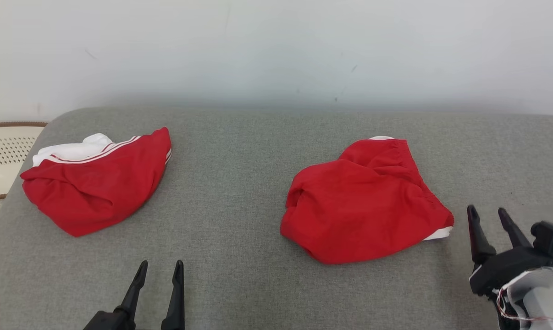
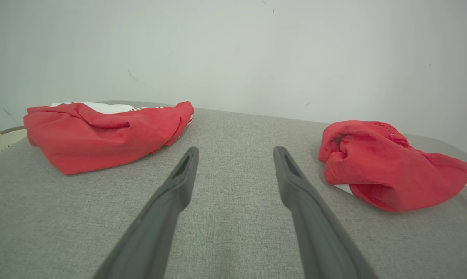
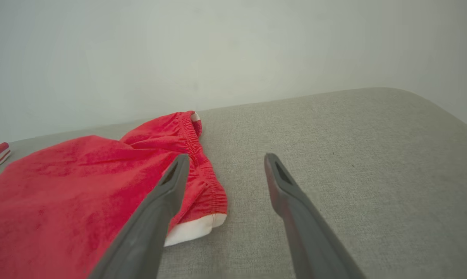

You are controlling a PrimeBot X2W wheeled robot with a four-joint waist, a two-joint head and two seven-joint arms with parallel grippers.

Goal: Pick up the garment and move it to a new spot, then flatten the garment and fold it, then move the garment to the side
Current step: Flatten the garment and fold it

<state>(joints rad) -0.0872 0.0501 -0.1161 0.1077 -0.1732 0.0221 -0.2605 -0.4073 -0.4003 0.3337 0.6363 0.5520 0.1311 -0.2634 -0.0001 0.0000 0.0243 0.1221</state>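
Observation:
Two crumpled red garments with white trim lie on the grey padded table (image 1: 240, 151). One garment (image 1: 97, 183) is at the left, the other garment (image 1: 363, 206) right of the middle; both appear in the left wrist view (image 2: 102, 135) (image 2: 388, 166). My left gripper (image 1: 159, 270) is open near the front edge, between the two garments, holding nothing (image 2: 235, 153). My right gripper (image 1: 487, 213) is open just right of the right garment, beside its white hem corner (image 3: 194, 228). In the right wrist view its fingers (image 3: 224, 161) hover at that garment's (image 3: 82, 186) elastic edge, apart from it.
A pale perforated basket (image 1: 3, 156) with a brown rim stands off the table's left end. A plain white wall (image 1: 276, 50) runs behind the table. Bare grey surface lies between the garments and along the front.

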